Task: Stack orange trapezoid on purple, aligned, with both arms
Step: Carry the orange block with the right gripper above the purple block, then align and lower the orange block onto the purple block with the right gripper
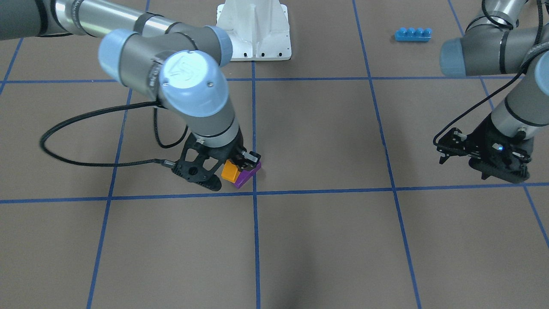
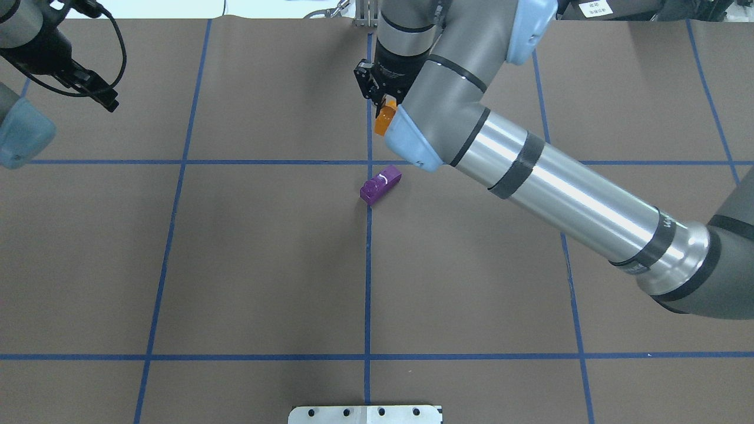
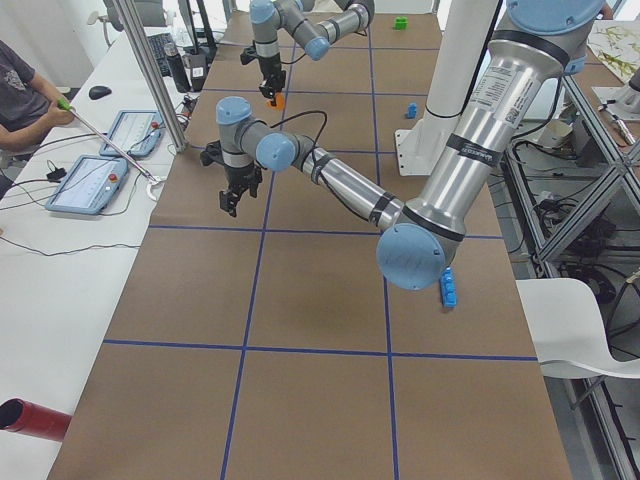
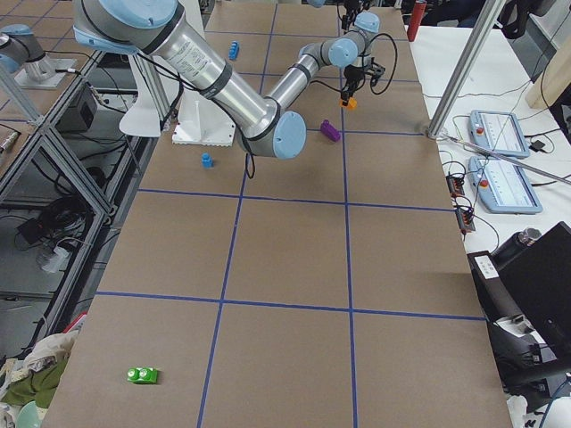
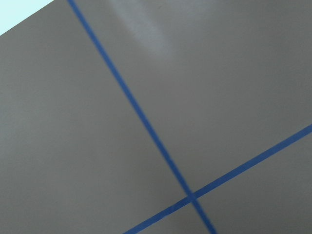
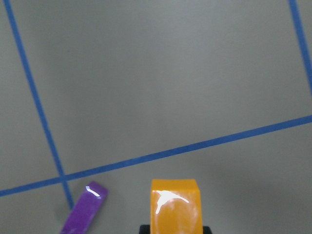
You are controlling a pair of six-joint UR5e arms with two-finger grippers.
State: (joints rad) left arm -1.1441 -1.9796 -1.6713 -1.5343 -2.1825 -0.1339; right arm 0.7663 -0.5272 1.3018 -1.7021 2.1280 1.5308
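Observation:
My right gripper (image 1: 238,166) is shut on the orange trapezoid (image 1: 230,171) and holds it above the table. The trapezoid also shows in the overhead view (image 2: 384,121) and the right wrist view (image 6: 175,207). The purple brick (image 2: 380,184) lies on the table beside a blue tape crossing, apart from the orange one; in the right wrist view it (image 6: 85,214) is to the left of the orange one. My left gripper (image 1: 448,150) hangs empty and open over the table far off to the side (image 2: 100,94).
A long blue four-stud brick (image 1: 413,34) lies near the left arm's side. A small blue brick (image 4: 207,160) sits by the white arm base (image 1: 254,30). A green brick (image 4: 142,375) lies far away. Operators' tablets (image 3: 95,185) sit beyond the table edge.

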